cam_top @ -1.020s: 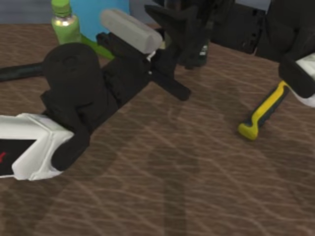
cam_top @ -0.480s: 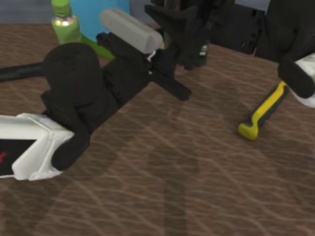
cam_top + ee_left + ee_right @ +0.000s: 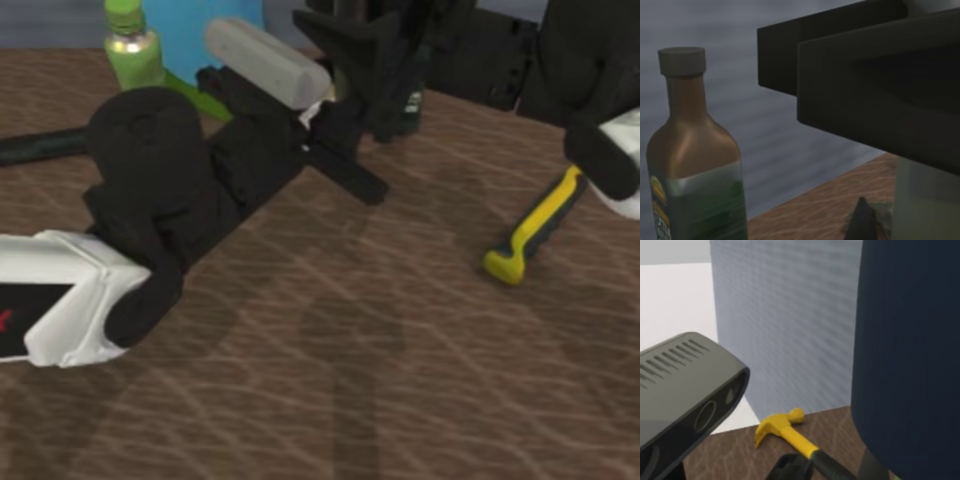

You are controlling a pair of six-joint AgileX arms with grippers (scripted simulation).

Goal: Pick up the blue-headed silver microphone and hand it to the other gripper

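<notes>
The microphone's silver-grey handle (image 3: 265, 58) sticks up at the back middle of the table. My left gripper (image 3: 315, 115) is opening to let go of it, at the end of the black left arm reaching in from the left. One left fingertip (image 3: 862, 220) shows beside the pale handle (image 3: 925, 205). My right gripper (image 3: 365, 65), the other gripper, is shut on the microphone. It fills the left wrist view as a black block (image 3: 880, 85). The dark navy head (image 3: 910, 355) looms close in the right wrist view.
A yellow-and-black hammer (image 3: 535, 225) (image 3: 790, 432) lies at the right. A green bottle (image 3: 130, 45) and a blue box (image 3: 205, 30) stand at the back left. A black tube (image 3: 40, 145) lies at the left edge. A grey-capped bottle (image 3: 690, 165) stands near the back edge.
</notes>
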